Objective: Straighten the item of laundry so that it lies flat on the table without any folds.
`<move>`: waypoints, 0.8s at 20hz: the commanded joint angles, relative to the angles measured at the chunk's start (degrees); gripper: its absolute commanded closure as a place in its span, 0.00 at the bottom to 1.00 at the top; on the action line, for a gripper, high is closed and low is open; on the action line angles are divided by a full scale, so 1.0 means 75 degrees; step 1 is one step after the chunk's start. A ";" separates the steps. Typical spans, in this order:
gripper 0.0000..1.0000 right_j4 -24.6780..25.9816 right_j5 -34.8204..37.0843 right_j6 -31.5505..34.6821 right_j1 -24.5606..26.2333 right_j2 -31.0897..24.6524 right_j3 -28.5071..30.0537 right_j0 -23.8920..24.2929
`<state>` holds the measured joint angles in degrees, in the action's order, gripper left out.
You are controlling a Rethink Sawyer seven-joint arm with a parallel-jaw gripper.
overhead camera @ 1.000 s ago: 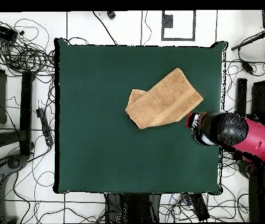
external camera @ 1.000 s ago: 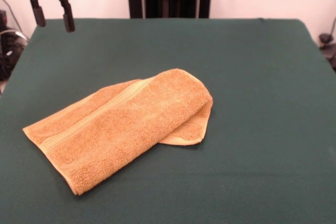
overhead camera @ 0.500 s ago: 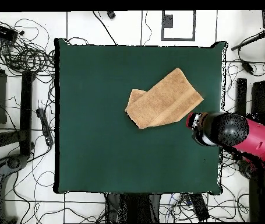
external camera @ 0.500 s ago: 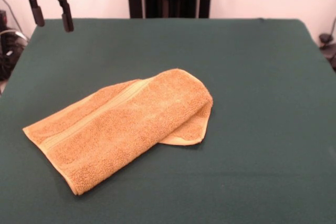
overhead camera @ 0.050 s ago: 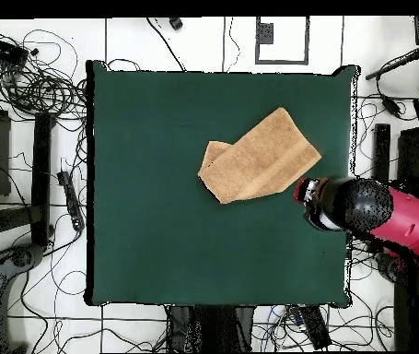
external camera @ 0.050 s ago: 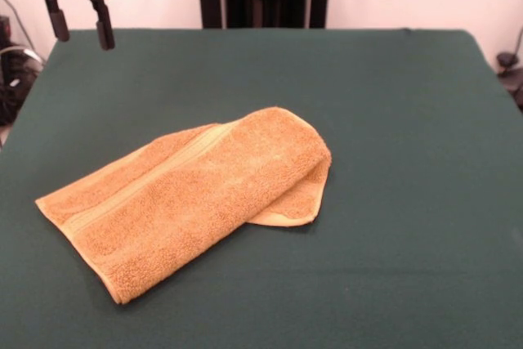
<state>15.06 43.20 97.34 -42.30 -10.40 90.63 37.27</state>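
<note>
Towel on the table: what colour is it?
Golden tan towel, plainest in the front view.

One camera looks low across the table (external camera @ 0.050 s ago: 392,120) toward the pincer (external camera @ 0.050 s ago: 80,26); the other looks straight down from high above. Both share the table.

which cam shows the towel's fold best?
Front view: the towel is seen close, its top layer doubled over a lower flap peeking out at one end. Overhead view gives only its flat outline on the table.
</note>
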 commanded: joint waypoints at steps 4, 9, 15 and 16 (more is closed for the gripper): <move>0.00 0.0246 0.0081 -0.0625 0.0198 -0.0768 0.0730 -0.0248; 0.00 0.0245 0.0101 -0.0608 0.0215 -0.0761 0.0707 -0.0264; 0.00 0.0247 0.0126 -0.0623 0.0212 -0.0764 0.0683 -0.0269; 0.00 0.0246 0.0127 -0.0626 0.0211 -0.0766 0.0681 -0.0268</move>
<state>15.06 43.20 97.34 -42.30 -10.40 90.63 37.27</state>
